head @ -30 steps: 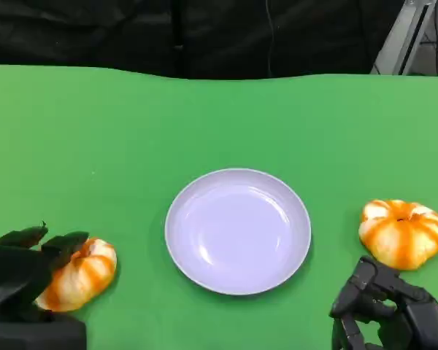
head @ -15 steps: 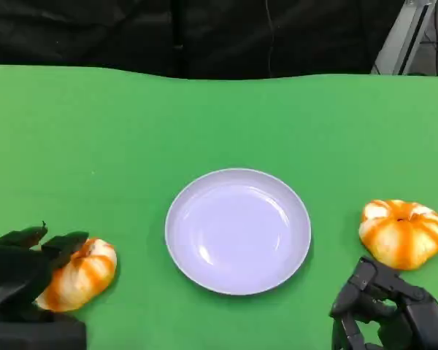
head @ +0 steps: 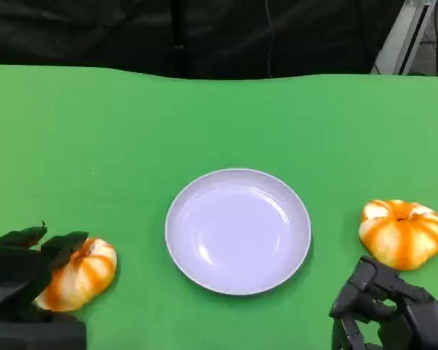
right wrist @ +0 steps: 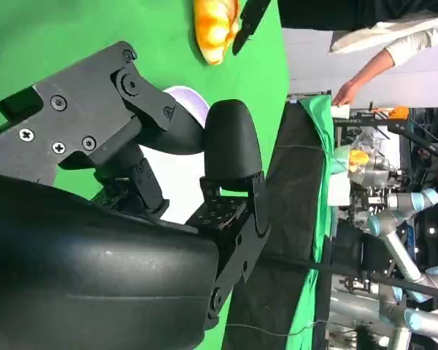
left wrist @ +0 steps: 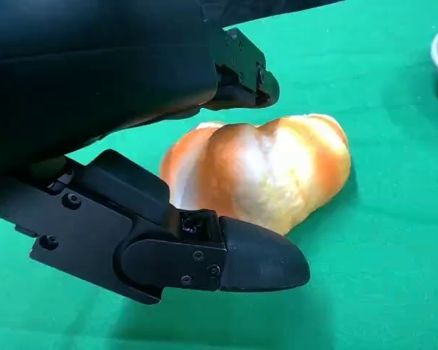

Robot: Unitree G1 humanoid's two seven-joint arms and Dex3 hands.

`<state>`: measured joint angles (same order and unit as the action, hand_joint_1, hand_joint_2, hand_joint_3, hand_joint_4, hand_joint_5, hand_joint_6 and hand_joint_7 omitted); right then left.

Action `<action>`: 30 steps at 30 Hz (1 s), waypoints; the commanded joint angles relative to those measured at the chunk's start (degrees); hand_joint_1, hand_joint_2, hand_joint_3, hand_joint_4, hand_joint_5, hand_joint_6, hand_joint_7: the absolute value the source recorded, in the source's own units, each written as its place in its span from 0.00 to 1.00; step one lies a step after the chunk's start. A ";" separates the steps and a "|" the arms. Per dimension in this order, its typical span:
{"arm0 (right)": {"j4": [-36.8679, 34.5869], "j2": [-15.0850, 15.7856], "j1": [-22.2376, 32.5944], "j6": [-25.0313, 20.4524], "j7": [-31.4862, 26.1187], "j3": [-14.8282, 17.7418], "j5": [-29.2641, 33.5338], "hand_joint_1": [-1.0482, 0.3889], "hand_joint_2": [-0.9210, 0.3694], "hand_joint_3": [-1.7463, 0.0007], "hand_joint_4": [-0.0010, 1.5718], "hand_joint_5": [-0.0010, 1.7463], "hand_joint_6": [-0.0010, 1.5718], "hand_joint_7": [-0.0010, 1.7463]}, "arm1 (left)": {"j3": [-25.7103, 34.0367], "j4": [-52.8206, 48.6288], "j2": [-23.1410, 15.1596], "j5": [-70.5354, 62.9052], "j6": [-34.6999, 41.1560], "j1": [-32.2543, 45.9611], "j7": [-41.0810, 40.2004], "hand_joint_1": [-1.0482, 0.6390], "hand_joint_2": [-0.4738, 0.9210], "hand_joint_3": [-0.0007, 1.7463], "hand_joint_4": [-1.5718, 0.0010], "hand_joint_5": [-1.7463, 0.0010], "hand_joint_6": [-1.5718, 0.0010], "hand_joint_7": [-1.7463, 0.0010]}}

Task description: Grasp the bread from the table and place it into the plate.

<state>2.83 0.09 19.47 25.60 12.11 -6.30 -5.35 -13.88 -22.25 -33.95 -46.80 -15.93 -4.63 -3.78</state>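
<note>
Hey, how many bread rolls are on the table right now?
2. One bread roll lies left of the plate, between the left hand's fingers. The other bread roll lies right of the plate, just beyond the right hand.

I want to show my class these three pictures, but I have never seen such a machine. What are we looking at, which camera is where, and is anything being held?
This is a humanoid robot at a green table, seen through its own cameras. The head view looks down from the robot's head. A white plate lies in the middle, empty, with an orange-and-white bread on each side: the left bread and the right bread.

The black shapes at the bottom corners are its hands. The left hand has its fingers around the left bread, which rests on the table; whether it grips yet, I cannot tell. The left wrist view, taken from behind that hand, shows fingers above and below the bread. The right hand sits near the right bread, apart from it and holding nothing. The right wrist view is turned sideways.
</note>
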 commanded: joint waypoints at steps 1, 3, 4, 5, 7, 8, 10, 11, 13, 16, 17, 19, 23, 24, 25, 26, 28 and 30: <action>0.60 0.18 0.24 -0.35 -0.27 0.13 -0.18 0.62 0.24 0.37 0.51 1.00 0.47 0.89 | -0.19 -0.52 -1.44 0.56 0.24 -0.61 -0.85 0.00 1.00 0.26 0.89 1.00 0.86 1.00; 0.60 0.19 0.24 -0.35 -0.28 0.12 -0.18 0.62 0.24 0.37 0.51 1.00 0.47 0.89 | -0.21 -0.54 -1.45 0.57 0.24 -0.62 -0.88 0.00 1.00 0.26 0.89 1.00 0.86 1.00; 0.60 0.19 0.24 -0.35 -0.28 0.12 -0.18 0.62 0.24 0.37 0.51 1.00 0.47 0.89 | -0.22 -0.54 -1.45 0.58 0.24 -0.62 -0.89 0.00 1.00 0.26 0.89 1.00 0.86 1.00; 0.60 0.19 0.24 -0.35 -0.28 0.12 -0.18 0.62 0.24 0.37 0.51 1.00 0.47 0.89 | -0.22 -0.55 -1.45 0.58 0.24 -0.62 -0.90 0.00 1.00 0.26 0.89 1.00 0.86 1.00; 0.40 0.34 0.11 0.03 -0.28 0.23 0.05 0.62 0.24 0.37 0.51 1.00 0.47 0.89 | -1.01 -7.34 0.21 1.65 -1.68 -3.24 -2.46 0.06 1.00 0.23 0.76 0.97 0.73 0.97; 0.34 0.38 0.07 0.14 -0.29 0.25 0.12 0.62 0.24 0.37 0.51 1.00 0.47 0.88 | -1.41 -9.68 0.63 2.04 -2.45 -4.19 -3.13 0.08 1.00 0.22 0.71 0.97 0.68 0.97; 0.30 0.41 0.05 0.20 -0.30 0.26 0.15 0.62 0.24 0.37 0.51 1.00 0.47 0.88 | -2.10 -11.98 0.73 2.48 -3.41 -5.22 -4.10 0.10 1.00 0.21 0.67 0.97 0.63 0.97; 0.30 0.41 0.04 0.20 -0.30 0.26 0.16 0.62 0.24 0.37 0.51 1.00 0.47 0.88 | -2.40 -12.61 0.66 2.63 -3.73 -5.54 -4.48 0.10 1.00 0.21 0.66 0.97 0.63 0.97; 0.30 0.41 0.04 0.21 -0.30 0.26 0.16 0.62 0.24 0.37 0.51 1.00 0.47 0.89 | -2.88 -13.47 0.52 2.86 -4.16 -5.97 -5.06 0.10 1.00 0.21 0.66 0.97 0.62 0.97; 0.07 0.41 -0.09 0.38 0.01 0.22 -0.23 0.62 0.24 0.37 0.51 1.00 0.47 0.89 | -2.80 -13.51 1.21 3.64 -3.79 -5.78 -5.95 0.22 1.00 0.16 0.50 0.90 0.48 0.93; 0.01 0.41 -0.13 0.43 0.11 0.21 -0.34 0.62 0.24 0.37 0.51 1.00 0.47 0.89 | -2.78 -13.41 1.39 3.89 -3.60 -5.68 -6.17 0.26 1.00 0.14 0.45 0.88 0.43 0.91; -0.03 0.40 -0.15 0.45 0.18 0.22 -0.39 0.62 0.24 0.37 0.51 1.00 0.47 0.89 | -2.98 -13.37 1.40 4.20 -3.43 -5.66 -6.39 0.30 1.00 0.11 0.41 0.86 0.39 0.90; 0.55 0.21 0.16 0.16 -0.34 0.19 0.23 0.61 0.24 0.36 0.51 1.00 0.47 0.89 | -3.15 -12.59 1.51 5.20 -2.58 -5.31 -5.34 0.37 1.00 0.13 0.38 0.82 0.36 0.92; 0.62 0.20 0.19 0.13 -0.42 0.17 0.29 0.61 0.25 0.36 0.51 1.00 0.47 0.89 | -3.22 -12.46 1.50 5.36 -2.43 -5.26 -5.21 0.38 1.00 0.13 0.38 0.81 0.35 0.92; 0.51 0.20 0.15 0.19 -0.34 0.14 0.14 0.61 0.25 0.36 0.51 1.00 0.47 0.89 | -3.48 -12.59 1.35 5.12 -2.41 -5.30 -5.51 0.38 1.00 0.13 0.38 0.81 0.35 0.93; 0.42 0.21 0.12 0.24 -0.28 0.12 0.02 0.61 0.25 0.36 0.51 1.00 0.47 0.89 | -3.69 -12.69 1.24 4.95 -2.40 -5.34 -5.74 0.38 1.00 0.13 0.38 0.80 0.35 0.93; 0.31 0.09 0.02 0.09 -0.56 0.03 0.34 0.62 0.25 0.36 0.51 1.00 0.47 0.89 | -4.13 -12.88 1.20 4.75 -1.88 -5.64 -5.17 0.37 1.00 0.13 0.39 0.80 0.34 0.93; 0.16 0.07 -0.09 0.09 -0.68 0.01 0.45 0.62 0.25 0.36 0.51 1.00 0.47 0.88 | -4.54 -13.24 1.16 4.69 -1.83 -5.87 -5.28 0.37 1.00 0.13 0.40 0.80 0.34 0.94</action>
<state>2.84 0.05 19.30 25.64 11.83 -6.42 -5.16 -17.33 -34.74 -32.20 -41.81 -18.42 -10.97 -10.16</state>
